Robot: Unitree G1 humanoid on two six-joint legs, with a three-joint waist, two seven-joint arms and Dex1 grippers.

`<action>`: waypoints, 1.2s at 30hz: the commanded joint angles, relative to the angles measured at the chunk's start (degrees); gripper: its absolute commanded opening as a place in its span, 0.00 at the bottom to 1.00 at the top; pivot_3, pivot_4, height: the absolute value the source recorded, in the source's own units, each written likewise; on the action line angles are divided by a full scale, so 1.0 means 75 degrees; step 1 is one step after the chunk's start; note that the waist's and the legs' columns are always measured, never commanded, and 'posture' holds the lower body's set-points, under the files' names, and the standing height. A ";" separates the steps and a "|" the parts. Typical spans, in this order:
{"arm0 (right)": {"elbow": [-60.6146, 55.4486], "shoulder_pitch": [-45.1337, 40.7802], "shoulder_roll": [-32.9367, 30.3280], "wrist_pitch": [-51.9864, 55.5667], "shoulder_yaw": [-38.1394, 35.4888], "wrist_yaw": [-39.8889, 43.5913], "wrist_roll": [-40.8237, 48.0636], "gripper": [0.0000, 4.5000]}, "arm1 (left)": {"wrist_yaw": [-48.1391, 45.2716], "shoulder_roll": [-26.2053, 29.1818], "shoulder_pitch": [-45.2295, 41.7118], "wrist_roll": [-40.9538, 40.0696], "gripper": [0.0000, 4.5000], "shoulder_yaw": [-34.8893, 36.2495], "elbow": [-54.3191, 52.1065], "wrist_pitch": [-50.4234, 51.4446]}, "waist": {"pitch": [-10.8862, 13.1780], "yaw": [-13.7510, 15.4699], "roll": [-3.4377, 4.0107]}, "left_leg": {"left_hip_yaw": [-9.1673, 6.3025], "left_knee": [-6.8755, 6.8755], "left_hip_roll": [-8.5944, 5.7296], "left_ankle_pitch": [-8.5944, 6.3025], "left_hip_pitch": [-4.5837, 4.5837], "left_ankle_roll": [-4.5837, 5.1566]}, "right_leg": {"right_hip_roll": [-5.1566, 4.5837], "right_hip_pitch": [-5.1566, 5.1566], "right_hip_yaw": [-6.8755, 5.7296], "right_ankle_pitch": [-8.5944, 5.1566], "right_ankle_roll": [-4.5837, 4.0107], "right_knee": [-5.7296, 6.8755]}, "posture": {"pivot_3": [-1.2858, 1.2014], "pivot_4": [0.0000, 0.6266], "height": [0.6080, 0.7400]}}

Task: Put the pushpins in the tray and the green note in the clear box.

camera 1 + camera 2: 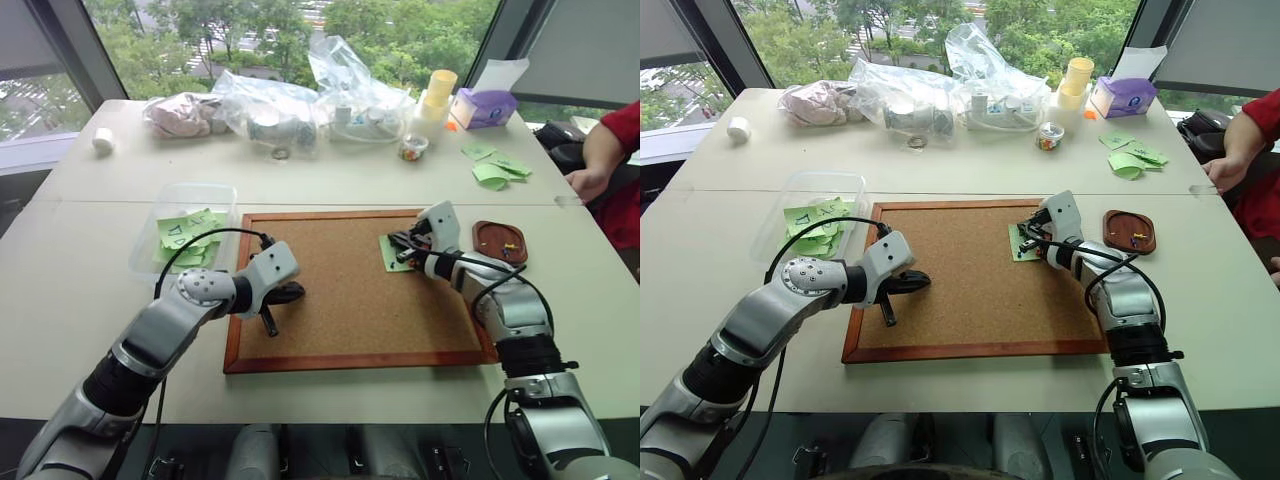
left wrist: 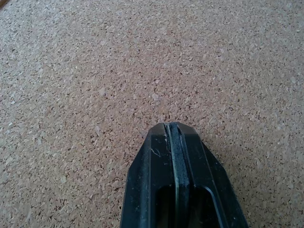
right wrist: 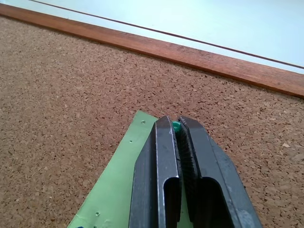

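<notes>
Nearby, green note amid bare cork

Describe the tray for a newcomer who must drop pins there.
Find the cork board on the table. Just off its right edge lies the tray, a small reddish-brown dish with a raised rim, unlike the clear box of green notes on the board's left.

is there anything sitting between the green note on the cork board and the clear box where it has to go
Nothing visible stands on the path: bare cork board lies between the green note and the clear box. The shut left gripper hangs over the board's left part, near that line. The shut right gripper pinches something green at the note.
</notes>
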 commanded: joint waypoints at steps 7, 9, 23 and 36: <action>-0.0305 -0.0090 0.0020 -0.0574 -0.0501 -0.0229 -0.0072 0.01 | 0.0147 0.0085 0.0008 0.0181 0.00 -0.0178 0.0104 0.0724 | -0.0002 -0.0014 0.0002 | 0.0001 0.0001 0.0000 0.0003 0.0013 -0.0005 | 0.0000 0.0007 0.0003 0.0000 0.0000 0.0013 | 0.52 0.24 0.96; -0.0273 -0.0091 0.0050 -0.0645 -0.0543 -0.0286 -0.0082 0.01 | 0.0125 0.0064 0.0003 0.0149 0.00 -0.0167 0.0108 0.0665 | -0.0002 -0.0010 0.0002 | 0.0001 0.0001 0.0000 0.0003 0.0013 -0.0005 | 0.0000 0.0007 0.0004 0.0000 0.0000 0.0012 | 0.52 0.24 0.96; -0.0874 0.0206 0.0457 0.0340 -0.1429 -0.0064 0.1245 0.01 | -0.0008 0.0005 0.0114 0.0099 0.00 -0.0187 0.0072 0.0456 | -0.0005 -0.0009 0.0007 | 0.0001 0.0001 0.0003 0.0004 0.0014 -0.0006 | 0.0002 0.0008 0.0004 0.0000 0.0000 0.0014 | 0.52 0.24 0.96; 0.0191 -0.0001 -0.0923 -0.0498 -0.2707 -0.1856 -0.0029 0.01 | -0.0183 0.0029 0.0094 0.0166 0.00 -0.0176 0.0172 0.0124 | -0.0009 -0.0008 0.0014 | 0.0001 -0.0002 -0.0001 0.0003 0.0013 -0.0006 | -0.0002 0.0007 0.0004 -0.0001 -0.0002 0.0010 | 0.52 0.24 0.96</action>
